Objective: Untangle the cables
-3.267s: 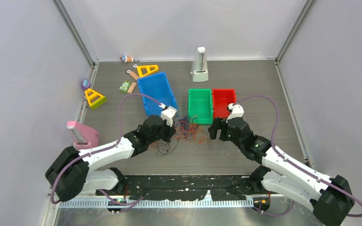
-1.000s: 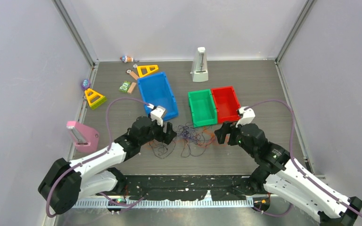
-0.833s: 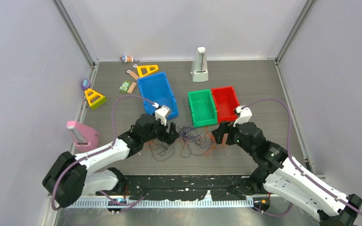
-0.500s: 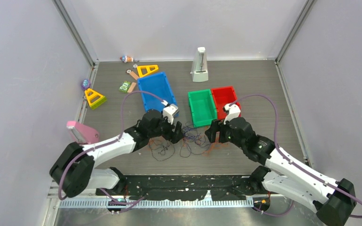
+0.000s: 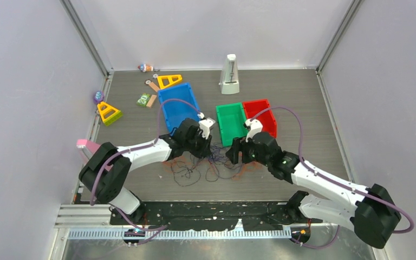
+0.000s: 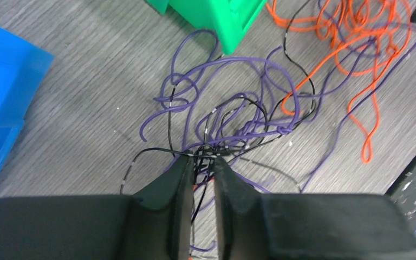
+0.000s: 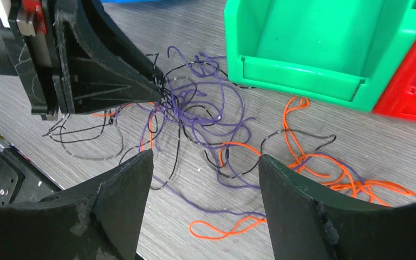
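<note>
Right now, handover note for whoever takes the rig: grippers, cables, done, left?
Left gripper: shut on the cables, pinching black and purple strands at the left side of the heap.
Right gripper: open wide above the heap, holding nothing.
Cables: one loose heap on the table, just in front of the green bin. Orange lies mostly toward the right arm's side, with purple and black in the middle.
Done: no strand is separated out yet.
Left: pull the colours apart, probably with the right gripper taking a strand against the left's pinch.
</note>
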